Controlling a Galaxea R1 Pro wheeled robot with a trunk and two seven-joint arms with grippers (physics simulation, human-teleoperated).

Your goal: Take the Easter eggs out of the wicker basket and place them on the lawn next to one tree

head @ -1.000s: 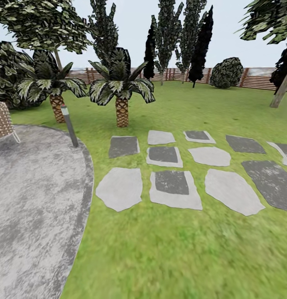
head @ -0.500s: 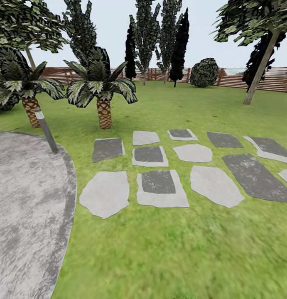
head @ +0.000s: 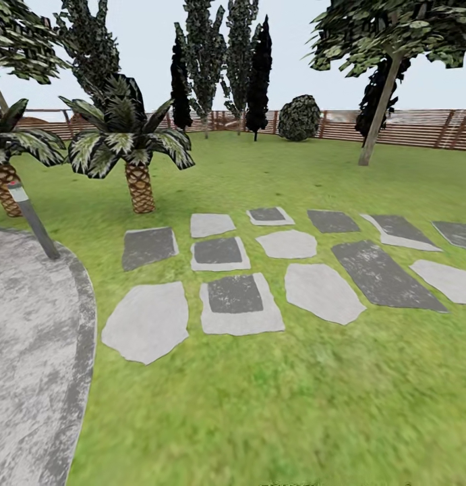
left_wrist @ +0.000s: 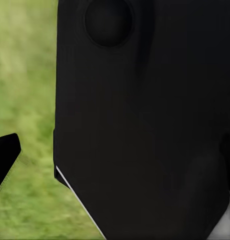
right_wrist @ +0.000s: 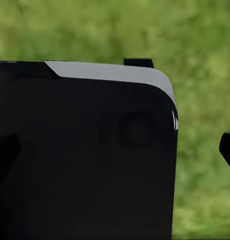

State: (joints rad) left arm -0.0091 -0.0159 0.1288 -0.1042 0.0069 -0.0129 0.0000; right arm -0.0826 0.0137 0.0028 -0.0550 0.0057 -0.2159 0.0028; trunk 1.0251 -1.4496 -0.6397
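Note:
The Easter eggs and the wicker basket are out of view. The lawn (head: 273, 405) spreads bright green across the head view, up to the garden's slatted fence (head: 421, 128). A tree (head: 380, 108) with a pale, slightly leaning trunk stands far off at the back right. In the left wrist view a dark fingertip (left_wrist: 5, 160) pokes in beside a black part of the robot, over grass. The right wrist view has another dark fingertip (right_wrist: 228, 150) at its edge, past a black body panel (right_wrist: 85, 150). Whether either gripper is open or shut cannot be told.
Grey stepping stones (head: 239, 304) lie in rows across the grass ahead. A grey paved patio (head: 30, 351) curves in at the left with a short lamp post (head: 32, 219) at its edge. Two palms (head: 128, 145) stand behind it; cypresses (head: 259, 74) and a bush (head: 299, 118) line the fence.
The whole head view has swung to the right, so the camera has moved. The pale woven chair has left the picture at the left, and the pale-trunked tree now shows more fully.

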